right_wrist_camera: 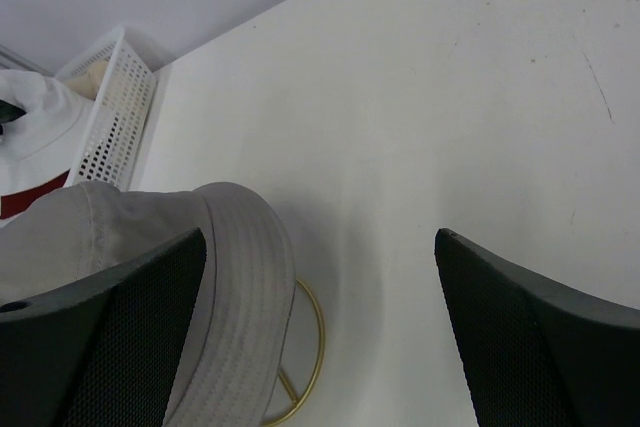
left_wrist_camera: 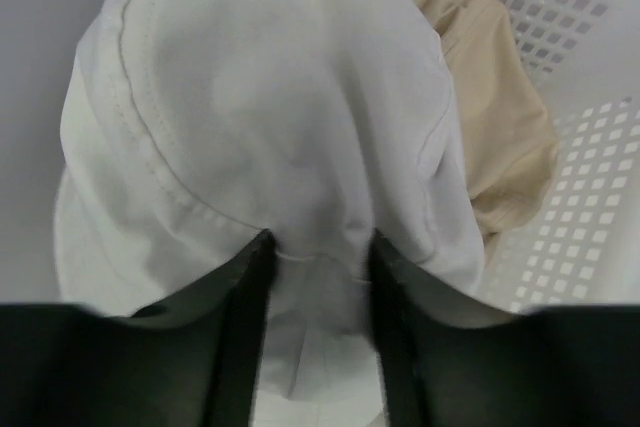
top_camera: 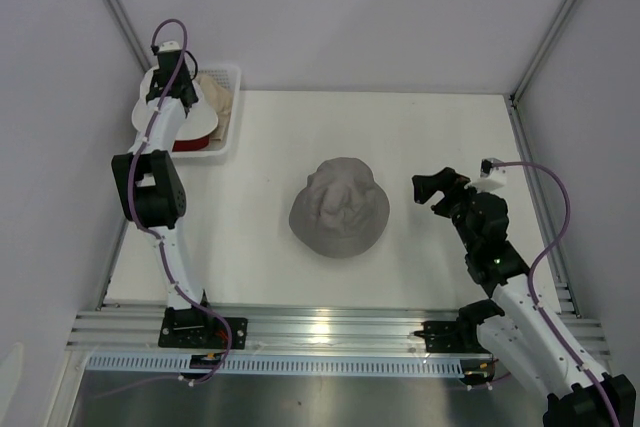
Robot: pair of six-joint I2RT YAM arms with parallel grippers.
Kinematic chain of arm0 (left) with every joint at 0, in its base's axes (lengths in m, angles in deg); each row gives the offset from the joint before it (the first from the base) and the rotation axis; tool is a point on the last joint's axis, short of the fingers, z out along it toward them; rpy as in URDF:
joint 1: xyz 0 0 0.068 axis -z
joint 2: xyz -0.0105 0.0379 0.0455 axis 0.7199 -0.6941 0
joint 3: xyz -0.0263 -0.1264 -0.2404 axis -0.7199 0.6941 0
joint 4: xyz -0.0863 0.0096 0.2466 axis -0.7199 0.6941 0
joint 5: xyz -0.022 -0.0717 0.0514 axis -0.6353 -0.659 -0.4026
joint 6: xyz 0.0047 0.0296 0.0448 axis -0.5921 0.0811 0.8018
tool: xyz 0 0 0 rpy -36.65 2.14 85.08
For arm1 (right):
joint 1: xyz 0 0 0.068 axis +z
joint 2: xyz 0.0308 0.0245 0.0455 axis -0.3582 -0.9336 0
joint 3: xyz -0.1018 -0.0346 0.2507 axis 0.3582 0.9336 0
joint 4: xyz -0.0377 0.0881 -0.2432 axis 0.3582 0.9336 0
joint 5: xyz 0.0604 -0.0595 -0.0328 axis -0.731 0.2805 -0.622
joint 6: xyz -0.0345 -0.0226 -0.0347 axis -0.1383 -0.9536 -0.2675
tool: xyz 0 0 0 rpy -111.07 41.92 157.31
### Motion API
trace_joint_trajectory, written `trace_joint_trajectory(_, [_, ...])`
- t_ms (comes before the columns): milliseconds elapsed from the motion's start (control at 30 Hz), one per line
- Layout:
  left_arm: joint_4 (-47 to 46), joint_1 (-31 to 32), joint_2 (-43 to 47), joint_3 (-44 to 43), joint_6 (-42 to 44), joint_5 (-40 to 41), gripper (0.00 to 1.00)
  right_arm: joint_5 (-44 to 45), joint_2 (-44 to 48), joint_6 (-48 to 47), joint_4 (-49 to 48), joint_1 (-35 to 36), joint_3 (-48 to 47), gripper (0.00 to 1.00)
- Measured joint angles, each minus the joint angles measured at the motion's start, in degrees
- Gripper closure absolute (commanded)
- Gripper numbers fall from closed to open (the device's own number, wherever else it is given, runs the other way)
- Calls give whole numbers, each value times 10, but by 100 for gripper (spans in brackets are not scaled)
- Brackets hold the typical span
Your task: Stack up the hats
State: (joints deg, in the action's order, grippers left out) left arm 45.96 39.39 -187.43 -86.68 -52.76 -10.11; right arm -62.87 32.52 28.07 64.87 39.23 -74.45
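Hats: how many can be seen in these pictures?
4. The grey hat lies at centre over a gold stand. The white hat, dark red hat and beige hat share the white basket at far left; more could hide beneath them.

Left claw (left_wrist_camera: 320,239) clamped, arm outstretched; right claw (right_wrist_camera: 320,237) spread wide.

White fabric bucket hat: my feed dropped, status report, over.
Left fingers pinched on the white fabric bucket hat at the white mesh plastic basket. Right fingers open, beside the grey fabric bucket hat, not touching. Path between looks clear.
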Motion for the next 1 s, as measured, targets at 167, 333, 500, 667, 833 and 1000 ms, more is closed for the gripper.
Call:
trace_joint_trajectory(167, [-12, 0, 0, 1, 14, 0, 99, -5, -6, 6, -8, 0, 0, 1])
trace_joint_trajectory(333, [-15, 0, 0, 4, 15, -12, 99, -8, -7, 11, -14, 0, 0, 1])
trace_joint_trajectory(500, [-6, -2, 22, 19, 8, -50, 99, -10, -6, 11, -20, 0, 0, 1])
trace_joint_trajectory(667, [18, -3, 105, 31, -24, -141, 99, -10, -6, 11, -29, 0, -7, 1])
trace_joint_trajectory(833, [10, 13, 248, 62, -68, -225, 99, -11, -6, 9, -47, -1, -28, 1])
trace_joint_trajectory(1000, [-34, 114, 388, 119, -92, -273, 99, -21, 1, 9, -62, -1, -41, 1])
